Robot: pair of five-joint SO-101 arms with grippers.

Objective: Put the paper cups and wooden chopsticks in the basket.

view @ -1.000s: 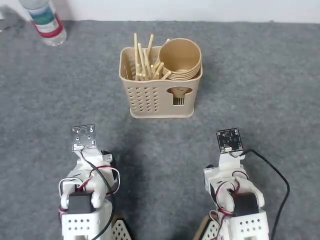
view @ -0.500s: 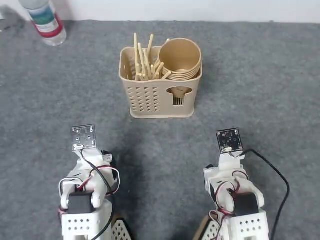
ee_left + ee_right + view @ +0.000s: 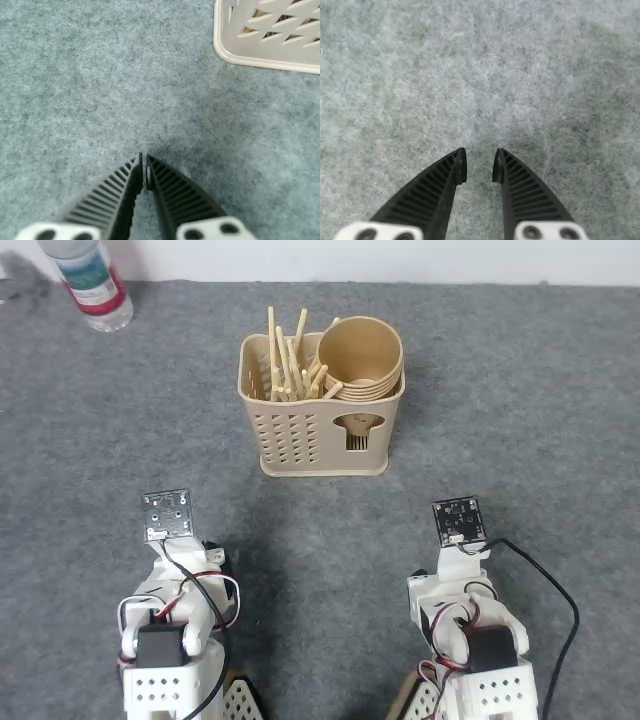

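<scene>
High view unchanged, left tool (image 3: 144, 164) together, right tool (image 3: 480, 167) slightly apart, cups (image 3: 360, 352) in basket (image 3: 320, 438)

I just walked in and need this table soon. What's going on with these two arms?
Nothing is being handled right now. The paper cups and wooden chopsticks stand in the basket. Both arms sit back from it over the grey carpet: the left gripper shut and empty, the right gripper slightly open, holding nothing.
</scene>
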